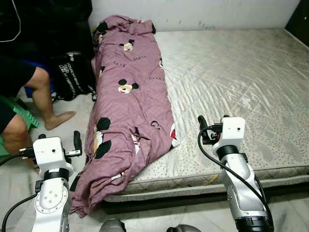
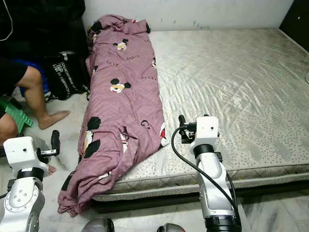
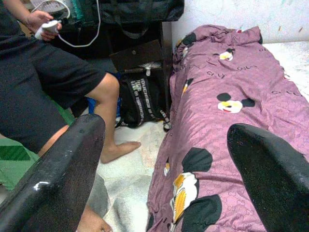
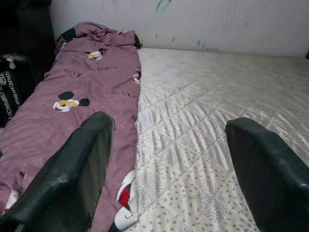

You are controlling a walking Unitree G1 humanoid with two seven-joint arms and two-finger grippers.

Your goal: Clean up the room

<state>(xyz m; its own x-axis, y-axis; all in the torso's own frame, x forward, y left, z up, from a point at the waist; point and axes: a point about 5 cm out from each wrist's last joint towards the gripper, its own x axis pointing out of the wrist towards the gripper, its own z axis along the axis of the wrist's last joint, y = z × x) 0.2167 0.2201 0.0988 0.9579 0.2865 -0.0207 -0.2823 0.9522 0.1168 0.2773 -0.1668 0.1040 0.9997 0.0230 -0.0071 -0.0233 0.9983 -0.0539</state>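
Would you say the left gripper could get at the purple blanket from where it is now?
Probably yes: the left gripper is open beside the purple blanket, which hangs over the mattress edge, with nothing between them.

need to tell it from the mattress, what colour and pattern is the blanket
Mauve-pink blanket with black-eared cartoon mouse faces; clearest in the left eye view.

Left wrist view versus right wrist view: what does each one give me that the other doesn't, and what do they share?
Left wrist view alone: a seated person beside the bed, holding a white device with a cord, bare foot on the floor, and a dark shelf behind.

Right wrist view alone: the wide bare stretch of quilted mattress to the blanket's right.

Both: the purple cartoon-print blanket bunched lengthwise along the bed's left side, the black bag on the floor beside it, the white wall, and each gripper's own jaws standing open.
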